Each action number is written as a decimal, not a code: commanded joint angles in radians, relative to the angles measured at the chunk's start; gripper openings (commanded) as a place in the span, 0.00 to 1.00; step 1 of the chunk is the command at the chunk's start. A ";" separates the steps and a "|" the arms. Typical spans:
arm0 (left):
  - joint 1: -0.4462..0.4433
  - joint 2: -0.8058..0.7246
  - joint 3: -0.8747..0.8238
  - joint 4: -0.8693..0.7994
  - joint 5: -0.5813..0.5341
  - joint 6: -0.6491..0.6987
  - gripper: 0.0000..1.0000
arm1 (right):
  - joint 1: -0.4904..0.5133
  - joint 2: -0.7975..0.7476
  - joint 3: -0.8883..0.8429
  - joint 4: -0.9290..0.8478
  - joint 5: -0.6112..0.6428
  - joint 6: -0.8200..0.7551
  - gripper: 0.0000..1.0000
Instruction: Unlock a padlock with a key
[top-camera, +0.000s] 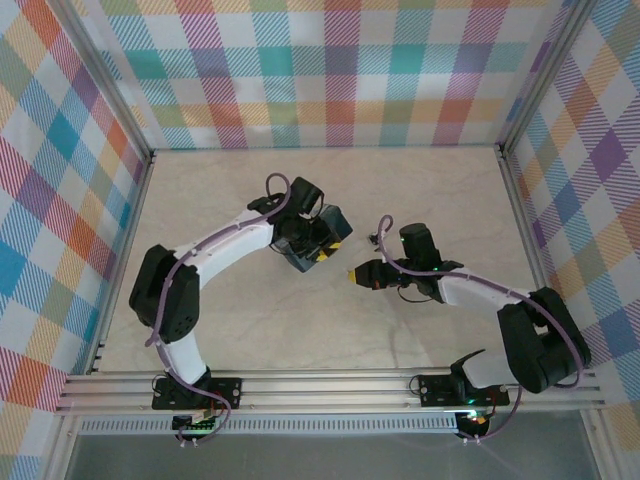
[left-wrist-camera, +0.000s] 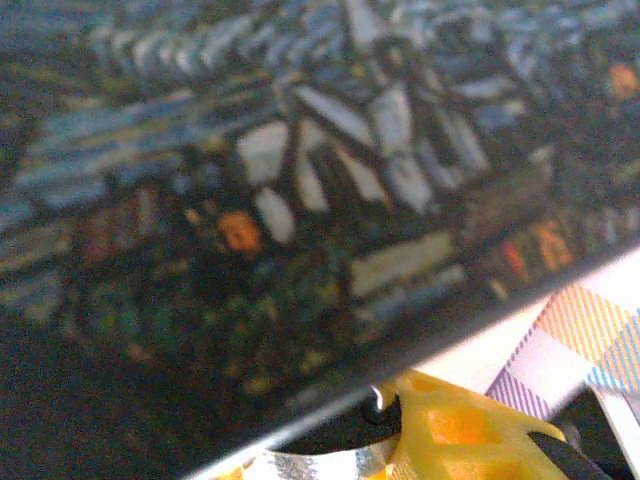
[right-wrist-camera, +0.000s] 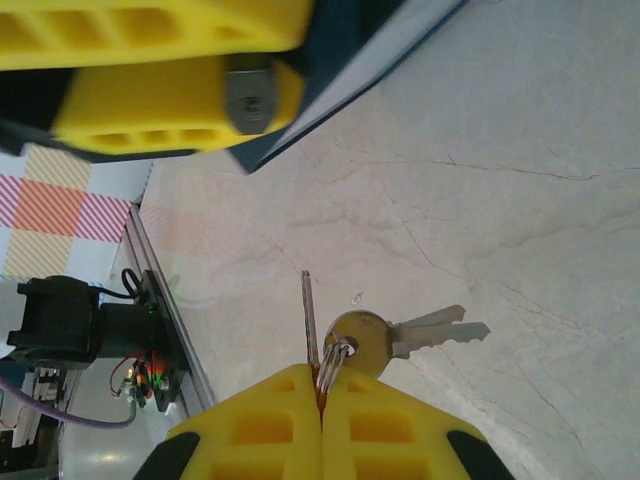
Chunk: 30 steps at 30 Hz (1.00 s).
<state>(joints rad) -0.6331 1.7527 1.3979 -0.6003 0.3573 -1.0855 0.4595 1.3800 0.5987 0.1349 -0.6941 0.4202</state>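
Right wrist view puts the key (right-wrist-camera: 308, 320) front and centre: a thin silvery blade seen edge-on, standing straight out from between my closed yellow fingertips. My right end effector (right-wrist-camera: 321, 378) is clamped on it, jaws pressed together with no gap. A split ring (right-wrist-camera: 331, 362) hangs at the same fingertips and carries a second key (right-wrist-camera: 400, 338) with a round bow, its toothed blade pointing off to the right over the pale marbled bench (right-wrist-camera: 500, 150).

Beyond the key's tip are the yellow fingers (right-wrist-camera: 170, 115) of my other arm, with the dark edge of the painted tin (right-wrist-camera: 350, 60) beside them. From the top camera, my left end effector (top-camera: 312, 245) is at that tin's edge near the middle of the bench, and my right end effector (top-camera: 352, 274) points at it from just beside — close, not touching.

In the left wrist view a small dark shape (left-wrist-camera: 340, 432) with a shiny hooked bit sits under the tin's lower edge — whether that is the padlock I cannot tell.
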 joint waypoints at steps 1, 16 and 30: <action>0.014 -0.060 -0.022 0.005 0.039 -0.017 0.14 | 0.000 0.011 0.038 0.095 -0.055 -0.031 0.00; 0.032 -0.105 -0.059 0.043 0.046 -0.039 0.13 | 0.019 0.037 0.113 0.111 -0.103 -0.019 0.00; 0.030 -0.124 -0.085 0.085 0.055 -0.073 0.12 | 0.027 0.089 0.135 0.134 -0.093 -0.009 0.00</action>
<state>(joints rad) -0.6060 1.6814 1.3243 -0.5694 0.3851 -1.1393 0.4786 1.4521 0.7002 0.2417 -0.7685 0.4175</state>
